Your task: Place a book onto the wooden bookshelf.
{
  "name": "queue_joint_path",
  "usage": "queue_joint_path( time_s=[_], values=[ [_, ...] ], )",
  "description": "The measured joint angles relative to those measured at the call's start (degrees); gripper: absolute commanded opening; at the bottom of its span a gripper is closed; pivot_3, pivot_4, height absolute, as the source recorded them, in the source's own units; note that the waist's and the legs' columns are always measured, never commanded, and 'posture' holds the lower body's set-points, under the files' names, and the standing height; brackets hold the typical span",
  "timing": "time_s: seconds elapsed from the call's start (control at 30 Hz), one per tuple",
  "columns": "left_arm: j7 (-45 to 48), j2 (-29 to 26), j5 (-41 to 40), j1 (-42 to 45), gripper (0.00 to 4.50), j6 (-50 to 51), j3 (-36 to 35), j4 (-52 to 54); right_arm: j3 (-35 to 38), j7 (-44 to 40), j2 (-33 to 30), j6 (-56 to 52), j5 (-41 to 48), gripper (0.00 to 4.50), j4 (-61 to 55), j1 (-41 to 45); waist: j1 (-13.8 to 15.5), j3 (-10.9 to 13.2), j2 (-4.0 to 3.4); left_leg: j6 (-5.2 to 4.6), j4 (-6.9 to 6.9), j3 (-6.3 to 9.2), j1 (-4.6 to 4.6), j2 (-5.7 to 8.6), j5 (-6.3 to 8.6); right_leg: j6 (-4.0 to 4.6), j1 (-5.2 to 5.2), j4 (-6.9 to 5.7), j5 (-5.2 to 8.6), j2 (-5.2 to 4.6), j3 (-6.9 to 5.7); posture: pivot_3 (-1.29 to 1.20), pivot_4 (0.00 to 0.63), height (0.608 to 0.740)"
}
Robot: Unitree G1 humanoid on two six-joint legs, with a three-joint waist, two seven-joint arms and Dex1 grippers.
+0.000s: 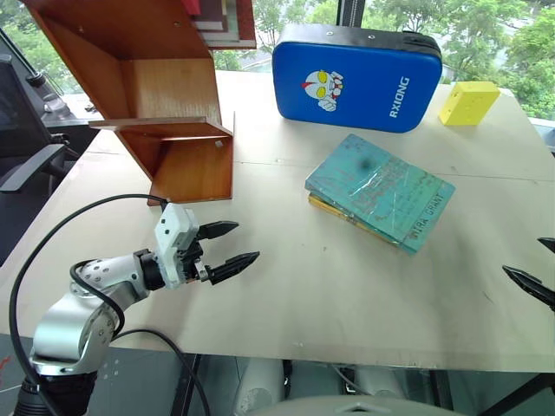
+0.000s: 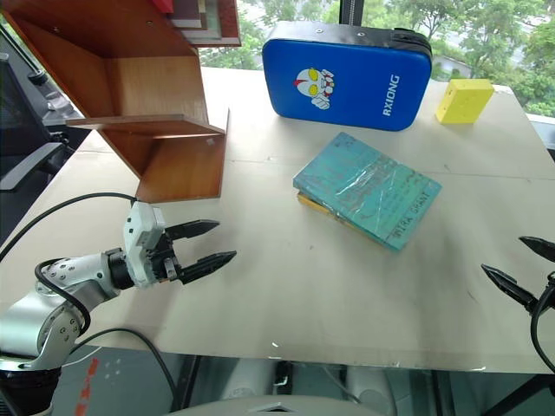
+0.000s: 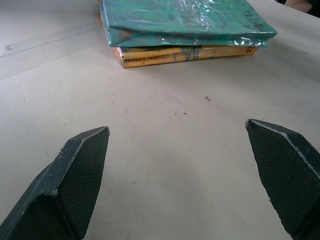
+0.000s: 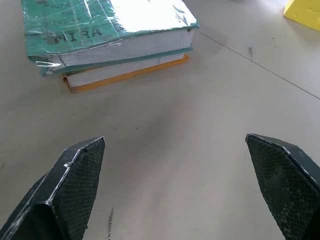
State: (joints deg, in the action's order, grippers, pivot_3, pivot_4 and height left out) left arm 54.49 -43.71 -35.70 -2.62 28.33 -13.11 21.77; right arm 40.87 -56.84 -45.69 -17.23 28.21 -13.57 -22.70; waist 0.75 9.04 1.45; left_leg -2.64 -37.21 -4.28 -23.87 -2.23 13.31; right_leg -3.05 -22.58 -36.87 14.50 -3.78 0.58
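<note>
I judge nothing is done yet. Nearest to me, my left gripper [image 1: 227,246] and right gripper [image 2: 519,269] hang spread and empty, each well apart from the book [image 1: 381,189]. It lies on a yellow book [image 3: 185,54], with the bookshelf [image 1: 169,121] beyond and unfilled.

Table [image 1: 286,286] carries: bookshelf [image 1: 173,130], blue case [image 1: 355,78], yellow block [image 1: 468,102], yellow book [image 3: 185,54].

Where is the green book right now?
The green book lies flat on top of a yellow book, right of the table's middle, just in front of the blue case.
</note>
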Motion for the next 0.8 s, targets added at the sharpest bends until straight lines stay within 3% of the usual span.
queue_joint_path(
  time_s=[0.07, 0.17, 0.2, 0.27, 0.33, 0.4, 0.5, 0.63, 0.8],
  values=[
    [0.09, -0.01, -0.03, -0.37, 4.5, -0.12, -0.37, 0.08, -0.86, 1.09, -0.16, -1.36, 0.0, 4.46, -0.15, 1.41, -0.04, 0.0, 0.01, 0.0, 0.0, 0.0, 0.02, -0.01, 0.0, 0.0, 0.02, 0.0, 0.0, 0.0, 0.0, 0.0, 0.15, 0.74],
    [0.82, 0.15, -0.82, 1.18, 4.5, -0.68, -0.31, 1.4, -9.8, 8.8, -2.56, -11.6, 1.02, 4.46, -4.59, 15.38, -1.84, 0.04, -0.06, 0.0, -0.09, -0.17, 0.13, -0.11, -0.01, 0.13, -0.04, -0.04, -0.17, -0.19, 0.06, 0.0, 0.15, 0.74],
    [1.33, 0.15, -1.37, 1.86, 4.5, -1.26, -0.26, 2.98, -12.27, 10.38, -3.73, -14.21, 1.43, 3.93, -5.73, 19.23, -1.77, 0.03, -0.08, -0.01, -0.09, -0.12, 0.12, -0.1, -0.01, 0.16, -0.07, -0.05, -0.2, -0.25, -0.08, 0.0, 0.15, 0.74],
    [2.08, 0.16, -2.08, 1.72, 4.5, -2.18, -0.44, 5.31, -16.23, 12.76, -5.24, -17.13, 0.43, 3.31, -4.81, 25.44, -1.44, 0.0, -0.03, 0.01, -0.08, -0.04, 0.1, -0.1, 0.0, 0.18, -0.05, -0.04, -0.17, -0.2, -0.26, 0.0, 0.15, 0.74],
    [2.4, 0.21, -2.35, 1.12, 4.5, -2.68, -0.51, 6.16, -19.84, 14.97, -5.94, -18.81, -1.64, 2.31, -1.16, 31.58, -0.9, 0.01, -0.04, 0.01, 0.0, 0.0, -0.07, 0.0, -0.01, 0.17, -0.17, -0.01, -0.16, -0.11, -0.39, 0.0, 0.15, 0.74],
    [2.8, 0.31, -2.76, 0.55, 4.5, -2.88, -0.58, 6.65, -23.89, 16.05, -6.06, -19.1, -4.03, 1.25, 3.71, 37.45, -0.86, 0.04, -0.09, 0.01, 0.0, -0.05, -0.14, 0.02, -0.01, 0.15, -0.19, 0.04, -0.16, -0.11, -0.37, 0.0, 0.15, 0.74],
    [2.84, 1.0, -3.72, -1.01, 4.5, -3.63, -1.17, 8.25, -35.48, 15.44, -5.98, -14.97, -12.73, 0.11, 18.86, 52.49, -1.49, 0.09, -0.13, -0.01, -0.04, -0.14, -0.15, 0.05, 0.0, 0.14, -0.2, 0.11, -0.16, -0.07, -0.28, 0.0, 0.15, 0.74],
    [2.3, 1.71, -3.87, -2.28, 4.5, -3.92, -1.4, 9.14, -46.16, 13.42, -2.17, -5.46, -22.98, 0.11, 39.61, 66.25, -1.67, 0.1, -0.13, -0.01, -0.05, -0.19, -0.09, 0.03, -0.01, 0.13, -0.19, 0.09, -0.16, 0.11, -0.22, 0.0, 0.15, 0.74],
    [0.08, 2.85, -3.86, -5.46, 4.5, -4.04, -2.18, 10.89, -51.8, 6.36, 0.21, 0.66, -27.74, 0.11, 51.19, 70.15, -1.24, 0.14, -0.16, 0.0, -0.03, -0.07, -0.17, -0.03, -0.01, -0.09, -0.2, 0.05, -0.29, 0.11, -0.26, 0.0, 0.15, 0.74]
  ],
)
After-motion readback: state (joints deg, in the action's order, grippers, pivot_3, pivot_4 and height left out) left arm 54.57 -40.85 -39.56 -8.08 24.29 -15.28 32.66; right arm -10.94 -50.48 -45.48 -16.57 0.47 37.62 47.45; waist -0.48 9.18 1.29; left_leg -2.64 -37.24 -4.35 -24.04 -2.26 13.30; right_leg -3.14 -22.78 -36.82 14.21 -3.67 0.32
